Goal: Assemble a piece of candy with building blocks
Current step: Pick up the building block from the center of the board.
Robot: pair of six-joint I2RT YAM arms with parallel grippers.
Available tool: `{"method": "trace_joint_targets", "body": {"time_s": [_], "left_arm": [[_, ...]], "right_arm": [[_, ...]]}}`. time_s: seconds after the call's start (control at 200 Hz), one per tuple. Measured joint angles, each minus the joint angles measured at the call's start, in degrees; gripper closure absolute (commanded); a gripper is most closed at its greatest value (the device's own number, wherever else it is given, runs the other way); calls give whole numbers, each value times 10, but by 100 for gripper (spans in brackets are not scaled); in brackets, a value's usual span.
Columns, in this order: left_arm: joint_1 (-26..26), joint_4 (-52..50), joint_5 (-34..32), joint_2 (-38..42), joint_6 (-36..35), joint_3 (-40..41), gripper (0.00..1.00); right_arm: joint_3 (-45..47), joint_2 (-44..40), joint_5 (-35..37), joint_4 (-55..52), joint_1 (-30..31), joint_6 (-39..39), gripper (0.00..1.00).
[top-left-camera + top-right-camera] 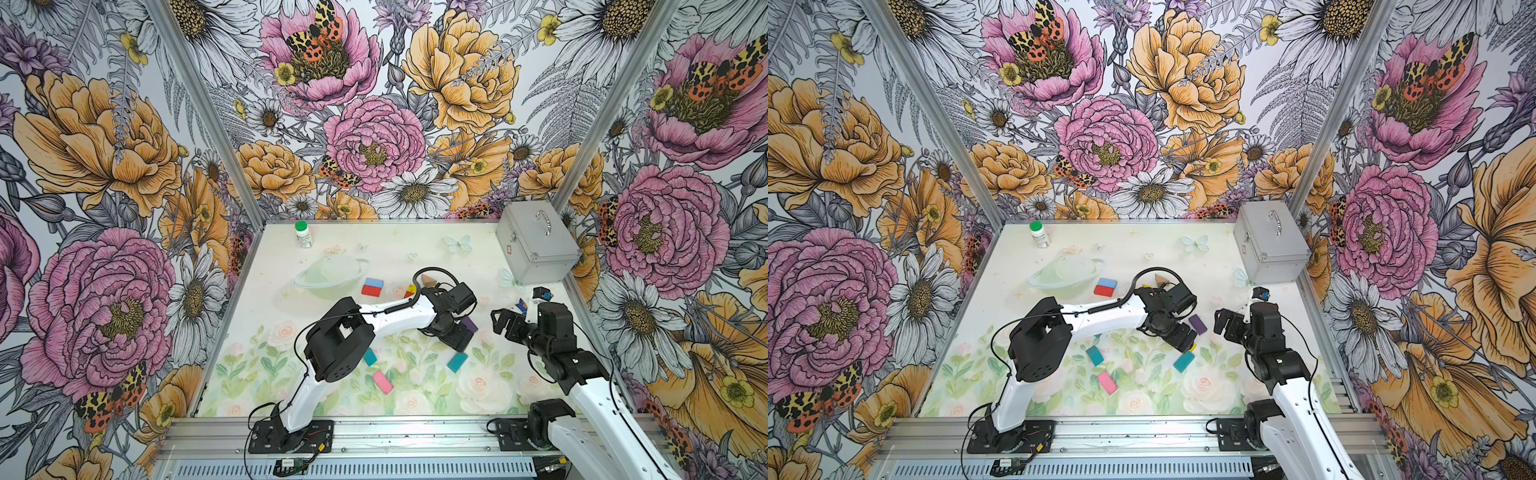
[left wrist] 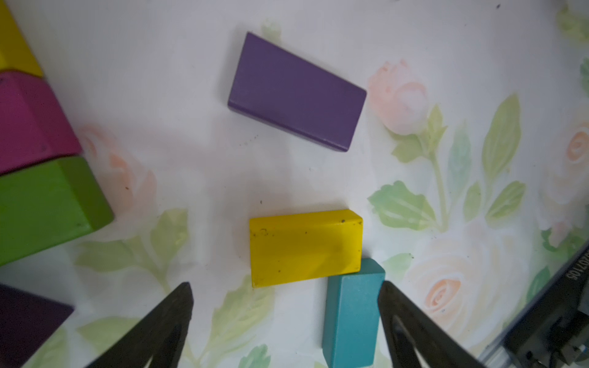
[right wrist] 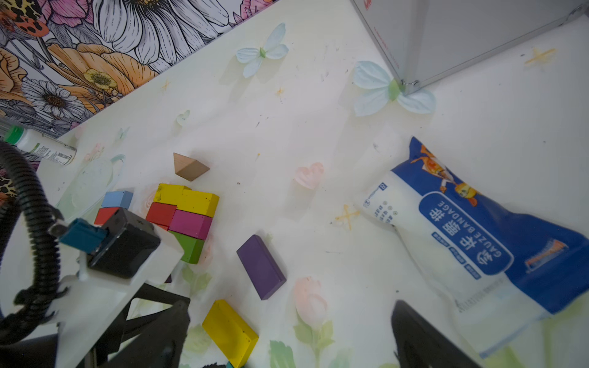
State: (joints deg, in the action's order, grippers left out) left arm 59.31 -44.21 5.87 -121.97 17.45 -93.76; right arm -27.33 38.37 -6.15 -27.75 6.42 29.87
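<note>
At centre right of both top views, the left gripper [image 1: 459, 343] hangs low over the mat [image 1: 415, 249], jaws wide and empty. A purple block [image 1: 469, 324] lies just to its right and a teal block [image 1: 457, 361] just below it. A pink block [image 1: 382, 382] lies lower centre, well apart. The right gripper [image 1: 503, 320], equally wide and empty, stands clear at the right, probably so that it does not obstruct the working arm. In the left wrist view, a yellow block [image 2: 306, 248] lies flat just ahead of the fingers [image 2: 169, 309] and within their span, which suggests it is the next pick. The wide setting leaves clearance at both ends. One corner of it touches the teal block, which sits close against one finger, so a descent risks nudging that block. In the right wrist view, the assembly [image 3: 185, 216] shows yellow, red, magenta and green blocks pressed together, apparently the candy body, partly built. A tan triangle [image 3: 189, 167] rests near it, apart, likely reserved for a wrapper end. The packet [image 3: 478, 242] and case [image 3: 462, 38] lie well away and take no part.
</note>
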Motion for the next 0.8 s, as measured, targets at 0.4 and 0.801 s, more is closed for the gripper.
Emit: {"method": "trace_joint_targets", "body": {"time_s": [0.4, 0.801], "left_arm": [[20, 2, -11, -40, -2, -37, 17], [30, -29, -52, -54, -16, -59, 31]], "right_arm": [[0, 18, -33, 15, -24, -20, 0], [0, 18, -47, 15, -38, -26, 0]]}}
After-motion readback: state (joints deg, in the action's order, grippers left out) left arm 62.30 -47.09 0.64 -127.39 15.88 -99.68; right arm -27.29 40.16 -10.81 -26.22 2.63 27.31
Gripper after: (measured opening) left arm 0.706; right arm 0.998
